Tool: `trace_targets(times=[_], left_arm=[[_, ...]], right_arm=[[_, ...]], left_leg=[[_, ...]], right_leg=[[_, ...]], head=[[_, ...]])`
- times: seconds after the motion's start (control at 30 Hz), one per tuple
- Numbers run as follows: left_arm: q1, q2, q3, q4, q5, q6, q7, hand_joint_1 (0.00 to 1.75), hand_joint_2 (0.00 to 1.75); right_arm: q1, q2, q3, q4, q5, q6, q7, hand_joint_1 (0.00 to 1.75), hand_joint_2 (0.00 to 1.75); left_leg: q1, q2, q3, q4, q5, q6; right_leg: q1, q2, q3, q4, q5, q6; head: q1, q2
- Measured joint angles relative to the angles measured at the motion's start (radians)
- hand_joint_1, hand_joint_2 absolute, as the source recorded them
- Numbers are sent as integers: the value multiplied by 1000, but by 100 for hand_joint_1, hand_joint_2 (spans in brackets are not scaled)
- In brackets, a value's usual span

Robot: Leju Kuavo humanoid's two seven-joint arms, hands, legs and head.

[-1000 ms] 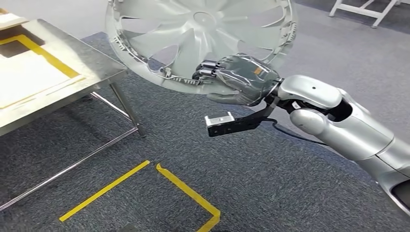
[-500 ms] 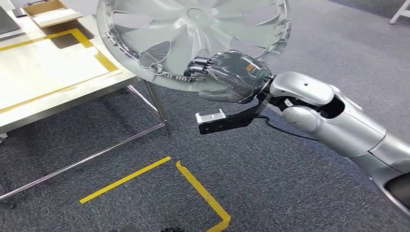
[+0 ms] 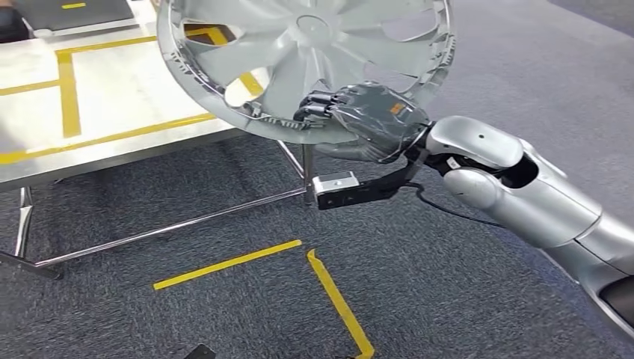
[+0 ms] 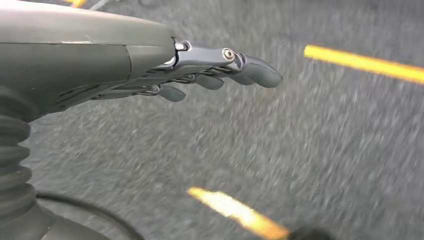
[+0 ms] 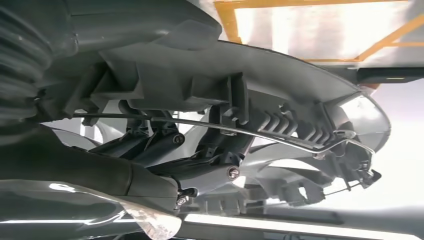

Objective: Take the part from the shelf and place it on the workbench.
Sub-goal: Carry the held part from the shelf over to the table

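The steel bench [image 3: 112, 142], marked with yellow tape, stands on grey carpet [image 3: 448, 284] at the left. A silver wheel cover [image 3: 299, 52] hangs tilted in the air over the bench's near corner, gripped at its lower rim by the right hand [image 3: 370, 120]. The left hand [image 4: 210, 75] holds nothing, fingers loosely extended above the carpet.

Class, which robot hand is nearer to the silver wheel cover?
The right. The right robot hand grips the wheel cover at its rim; the left robot hand hangs open above the carpet, holding nothing.
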State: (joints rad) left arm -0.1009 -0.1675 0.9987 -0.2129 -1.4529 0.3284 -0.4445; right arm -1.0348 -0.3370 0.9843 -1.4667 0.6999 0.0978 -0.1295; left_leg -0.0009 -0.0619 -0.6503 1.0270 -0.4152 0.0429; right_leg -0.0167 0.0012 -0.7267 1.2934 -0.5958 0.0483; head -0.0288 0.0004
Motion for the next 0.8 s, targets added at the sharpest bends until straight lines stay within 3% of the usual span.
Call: trace_targets(times=[0.03,0.1,0.17,0.23,0.27,0.3,0.37,0.4,0.47,0.5,0.53,0.6,0.67,0.73,0.77,0.8], left_arm=[[1,-1,1,0,10,19,-18,0,175],[2,-4,4,0,22,38,-39,0,175],[3,-6,6,0,25,34,-39,0,175],[9,-4,8,0,24,21,-32,0,175],[12,-5,8,1,24,14,-31,0,175],[14,-4,9,1,24,9,-33,0,175],[12,-5,9,2,23,5,-40,0,175],[10,-5,9,2,23,6,-41,0,175],[9,-5,9,2,22,11,-40,0,175],[9,-5,9,2,20,12,-39,0,175],[9,-5,9,2,19,14,-39,0,175],[7,-5,9,2,16,14,-39,0,175],[4,-5,9,2,14,16,-40,0,175],[3,-6,9,2,11,19,-40,0,175],[5,-6,9,1,10,20,-40,0,175],[5,-6,8,1,9,21,-39,0,175]], right_arm=[[2,-11,-4,0,-2,0,0,175,175],[2,-33,-18,0,-9,-1,0,175,175],[2,-48,-31,0,-14,-2,0,175,175],[1,-53,-38,-1,-16,-4,-1,175,175],[1,-53,-41,-1,-18,-5,-1,175,175],[2,-54,-44,-1,-20,-5,-1,175,175],[5,-56,-50,-2,-22,-5,0,175,175],[6,-57,-52,-2,-23,-5,0,175,175],[11,-58,-53,-2,-23,-5,0,175,175],[13,-59,-52,-1,-23,-5,0,175,175],[15,-59,-52,-1,-23,-5,0,175,175],[16,-59,-53,-1,-24,-5,0,175,175],[15,-61,-54,-1,-24,-5,0,175,175],[14,-62,-54,-1,-24,-6,0,175,175],[15,-62,-54,-1,-24,-6,0,175,175],[14,-63,-55,-1,-24,-6,0,175,175]], left_leg=[[-1,-16,3,1,-1,0],[-1,-46,5,4,-5,-3],[1,-71,-1,5,-5,-13],[4,-89,-6,3,-3,-25],[1,-79,-8,7,-6,-31],[-2,-54,-15,25,-18,-38],[-2,17,-57,116,-67,-51],[2,39,-89,183,-95,-57],[9,54,-133,268,-117,-63],[11,57,-130,261,-101,-65],[12,62,-109,216,-70,-64],[3,104,-42,82,-11,-56],[-9,137,-7,8,5,-41],[-12,120,-7,1,1,-25],[-10,106,-5,-4,2,-19],[-8,94,-1,-9,4,-13]], right_leg=[[0,7,16,-54,43,-4],[-3,48,70,-193,115,-14],[-4,77,104,-263,133,-19],[-4,63,114,-271,130,-22],[-6,53,118,-275,131,-26],[-9,41,123,-278,131,-30],[-11,16,133,-282,128,-38],[-11,3,136,-282,125,-40],[-9,-23,141,-282,119,-40],[-9,-36,145,-281,116,-39],[-9,-49,150,-281,112,-37],[-5,-73,161,-281,103,-30],[2,-97,169,-282,94,-20],[6,-122,177,-287,88,-9],[5,-122,179,-288,83,-4],[2,-107,175,-276,71,-1]], head=[[0,0],[0,0],[1,0],[2,0],[0,0],[-5,0],[-15,0],[-19,0],[-19,0],[-19,0],[-19,0],[-19,0],[-19,0],[-18,0],[-17,0],[-16,0]])
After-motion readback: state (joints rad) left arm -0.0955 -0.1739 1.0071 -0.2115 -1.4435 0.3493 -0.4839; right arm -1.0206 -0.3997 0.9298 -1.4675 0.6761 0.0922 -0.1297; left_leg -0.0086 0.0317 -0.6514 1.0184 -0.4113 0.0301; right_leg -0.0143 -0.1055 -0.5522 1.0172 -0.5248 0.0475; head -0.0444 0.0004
